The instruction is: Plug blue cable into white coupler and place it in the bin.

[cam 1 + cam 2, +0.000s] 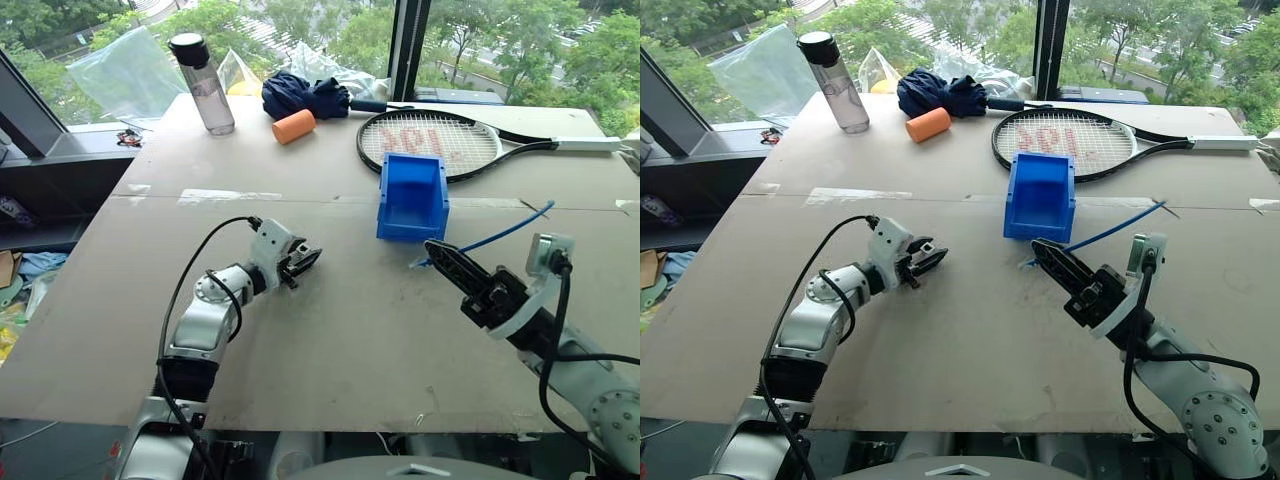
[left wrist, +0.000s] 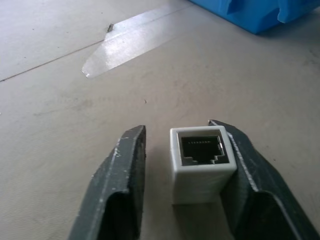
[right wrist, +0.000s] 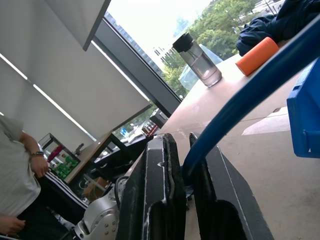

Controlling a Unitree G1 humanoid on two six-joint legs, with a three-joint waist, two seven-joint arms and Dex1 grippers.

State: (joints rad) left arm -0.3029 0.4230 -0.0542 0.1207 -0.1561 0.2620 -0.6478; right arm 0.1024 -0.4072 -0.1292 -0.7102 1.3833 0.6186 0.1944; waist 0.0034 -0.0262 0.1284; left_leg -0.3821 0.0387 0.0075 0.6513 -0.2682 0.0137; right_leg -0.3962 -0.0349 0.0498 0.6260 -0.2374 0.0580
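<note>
Left gripper low over tan table, jaws parted around white coupler, touching one finger only. Right gripper clamped on blue cable, beside bin. Windows, trees behind.

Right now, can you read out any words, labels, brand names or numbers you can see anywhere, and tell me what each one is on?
No text reads clearly.
Racket: a red mark painted on the strings, too blurred to read.
Water bottle: no legible label.
Bin: plain blue, no label.
White coupler: plain, no print.
Blue cable: no readable print.
Orange cylinder: unmarked.
</note>
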